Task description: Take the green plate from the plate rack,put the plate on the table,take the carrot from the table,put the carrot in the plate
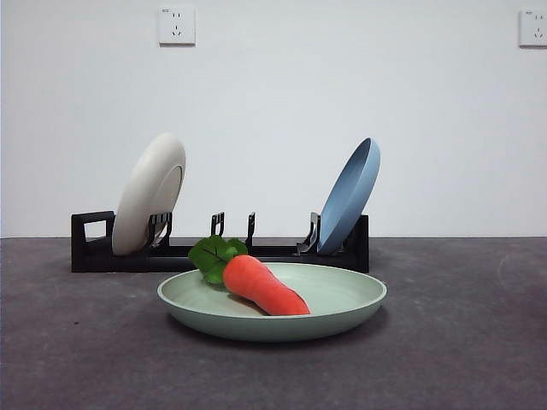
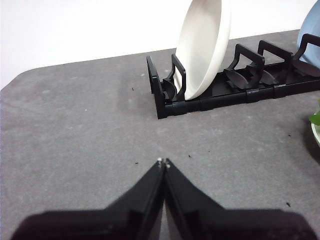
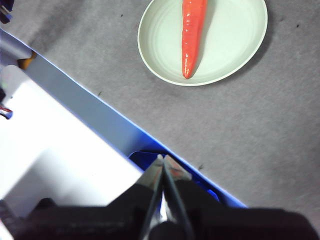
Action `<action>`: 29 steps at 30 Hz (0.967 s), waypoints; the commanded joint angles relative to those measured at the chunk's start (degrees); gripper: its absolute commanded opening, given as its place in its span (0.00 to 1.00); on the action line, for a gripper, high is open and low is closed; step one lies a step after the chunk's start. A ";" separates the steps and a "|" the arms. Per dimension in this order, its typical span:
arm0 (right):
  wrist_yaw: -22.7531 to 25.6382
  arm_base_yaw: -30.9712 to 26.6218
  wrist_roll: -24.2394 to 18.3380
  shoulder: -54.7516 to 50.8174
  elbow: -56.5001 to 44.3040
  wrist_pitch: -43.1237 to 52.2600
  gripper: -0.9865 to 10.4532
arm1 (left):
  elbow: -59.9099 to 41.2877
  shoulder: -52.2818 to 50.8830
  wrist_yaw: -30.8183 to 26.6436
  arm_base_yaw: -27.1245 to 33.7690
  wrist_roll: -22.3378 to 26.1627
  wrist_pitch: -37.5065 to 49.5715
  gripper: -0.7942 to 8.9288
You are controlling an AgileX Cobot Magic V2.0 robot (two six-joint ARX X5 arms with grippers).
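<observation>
The green plate lies flat on the table in front of the plate rack. The carrot lies in the plate, its green leaves toward the rack. The right wrist view shows the plate and the carrot from above. My left gripper is shut and empty, low over the table, apart from the rack's handle end. My right gripper is shut and empty, held back over the table's blue-lined edge, well away from the plate. Neither gripper shows in the front view.
A cream-white plate stands in the rack's left slots and a blue plate in its right slots. The white plate also shows in the left wrist view. A white surface lies beyond the table's edge.
</observation>
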 commanded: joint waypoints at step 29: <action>0.63 -37.16 -6.27 -40.28 -52.28 61.64 0.09 | -0.79 -0.15 0.39 0.15 -0.57 0.24 0.08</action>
